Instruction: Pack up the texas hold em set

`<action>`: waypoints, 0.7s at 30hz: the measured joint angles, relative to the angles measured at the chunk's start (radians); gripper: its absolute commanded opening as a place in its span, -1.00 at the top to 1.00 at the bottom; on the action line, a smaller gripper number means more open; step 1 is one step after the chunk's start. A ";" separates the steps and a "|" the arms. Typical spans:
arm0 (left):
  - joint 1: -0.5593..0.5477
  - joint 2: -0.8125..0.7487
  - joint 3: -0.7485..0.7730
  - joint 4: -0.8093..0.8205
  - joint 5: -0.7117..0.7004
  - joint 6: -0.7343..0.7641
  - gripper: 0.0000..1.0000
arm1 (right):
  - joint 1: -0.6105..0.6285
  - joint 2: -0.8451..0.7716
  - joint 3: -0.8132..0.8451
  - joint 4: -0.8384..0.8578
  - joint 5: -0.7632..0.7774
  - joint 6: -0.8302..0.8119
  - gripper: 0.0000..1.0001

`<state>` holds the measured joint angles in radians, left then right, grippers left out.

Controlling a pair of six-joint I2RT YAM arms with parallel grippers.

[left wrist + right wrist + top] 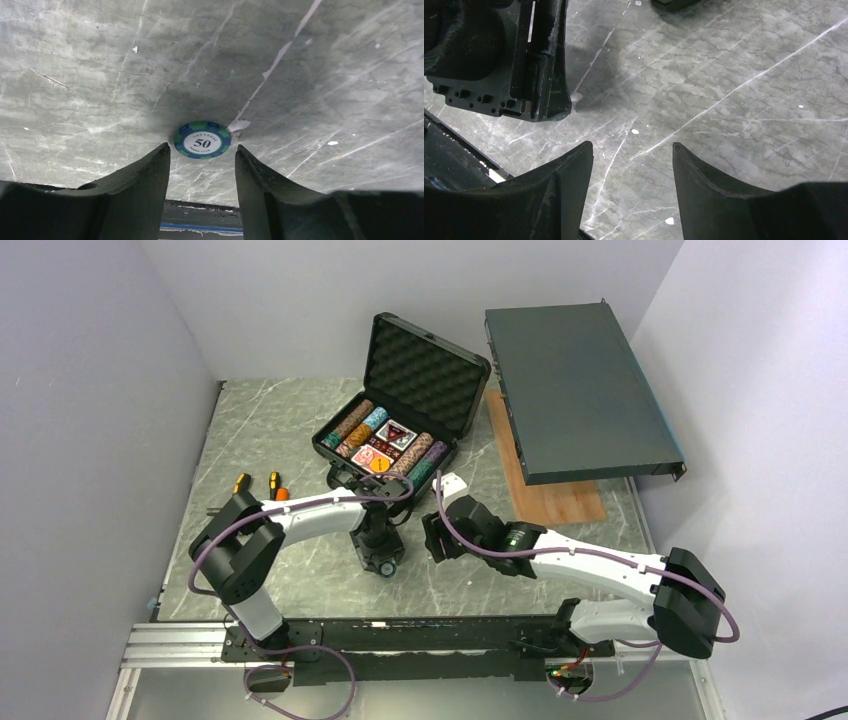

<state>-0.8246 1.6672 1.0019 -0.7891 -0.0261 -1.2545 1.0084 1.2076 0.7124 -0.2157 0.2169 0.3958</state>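
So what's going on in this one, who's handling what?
The left tool is down at the table in front of the open black case, fingers apart. A green-and-blue 50 chip lies flat just past its fingertips, not gripped yet. The case holds rows of chips and card decks. The right tool hovers close beside the left one, open and empty.

Black case (425,375), lid open, held chip rows (352,427) and cards (385,447); grey metal box (575,390) beside right; screwdrivers (258,483) lay left.
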 measured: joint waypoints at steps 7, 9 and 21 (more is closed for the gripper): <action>0.000 0.000 -0.026 0.004 -0.003 -0.014 -0.11 | 0.000 -0.021 -0.007 0.000 0.000 0.001 -0.23; 0.000 0.002 -0.026 0.007 -0.003 -0.014 -0.10 | 0.000 -0.023 -0.007 0.000 0.000 0.001 -0.23; 0.008 0.021 -0.019 0.005 0.006 -0.012 -0.09 | 0.000 -0.031 -0.017 0.000 -0.001 0.002 -0.23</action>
<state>-0.8169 1.6882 0.9833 -0.7841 -0.0196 -1.2663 1.0084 1.1763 0.6956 -0.2153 0.2161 0.3973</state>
